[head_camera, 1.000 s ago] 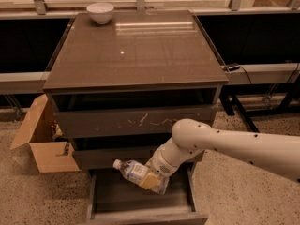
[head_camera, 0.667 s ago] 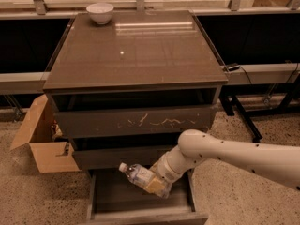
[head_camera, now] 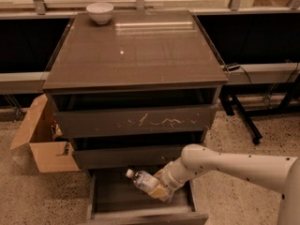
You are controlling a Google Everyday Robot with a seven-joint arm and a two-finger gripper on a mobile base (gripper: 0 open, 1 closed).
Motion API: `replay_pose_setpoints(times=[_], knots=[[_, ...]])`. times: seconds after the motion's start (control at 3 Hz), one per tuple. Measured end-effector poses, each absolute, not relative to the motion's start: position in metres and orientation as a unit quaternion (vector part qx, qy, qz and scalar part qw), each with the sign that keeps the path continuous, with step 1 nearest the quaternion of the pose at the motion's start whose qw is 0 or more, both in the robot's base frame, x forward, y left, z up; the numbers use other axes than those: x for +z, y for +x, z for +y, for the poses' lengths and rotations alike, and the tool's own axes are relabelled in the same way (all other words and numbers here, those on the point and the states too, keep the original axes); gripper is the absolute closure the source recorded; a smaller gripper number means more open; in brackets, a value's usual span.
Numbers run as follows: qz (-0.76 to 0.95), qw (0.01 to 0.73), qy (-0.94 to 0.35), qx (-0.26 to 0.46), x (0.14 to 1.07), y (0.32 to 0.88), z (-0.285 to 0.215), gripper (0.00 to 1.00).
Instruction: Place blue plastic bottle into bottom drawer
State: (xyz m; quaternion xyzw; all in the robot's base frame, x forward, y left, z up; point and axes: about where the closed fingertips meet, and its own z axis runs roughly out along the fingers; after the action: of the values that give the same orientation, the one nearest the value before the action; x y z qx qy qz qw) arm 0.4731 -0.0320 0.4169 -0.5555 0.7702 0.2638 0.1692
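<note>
The blue plastic bottle point(head_camera: 143, 180) is a small clear bottle with a white cap pointing up and to the left. It is tilted inside the open bottom drawer point(head_camera: 112, 197), low over the tray. My gripper point(head_camera: 158, 187) is at the end of the white arm that reaches in from the right, and it is shut on the bottle's lower end. The bottom drawer is pulled out below the middle drawer point(head_camera: 126, 155) and the scratched top drawer point(head_camera: 136, 121).
A white bowl point(head_camera: 100, 12) stands at the back left of the cabinet top point(head_camera: 136, 50). An open cardboard box point(head_camera: 43, 139) sits on the floor left of the cabinet. A dark stand with legs point(head_camera: 243, 116) is at the right.
My arm has lowered and carried the bottle down from the level of the middle drawer's front into the open bottom drawer.
</note>
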Motion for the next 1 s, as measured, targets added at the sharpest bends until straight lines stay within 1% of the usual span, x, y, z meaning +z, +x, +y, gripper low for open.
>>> replay_pose_setpoints(times=[0.67, 1.0], knots=[[0.799, 0.154, -0.504, 0.292, 0.320, 0.486, -0.057, 1.00], [0.799, 0.154, -0.503, 0.292, 0.320, 0.486, -0.057, 1.00]])
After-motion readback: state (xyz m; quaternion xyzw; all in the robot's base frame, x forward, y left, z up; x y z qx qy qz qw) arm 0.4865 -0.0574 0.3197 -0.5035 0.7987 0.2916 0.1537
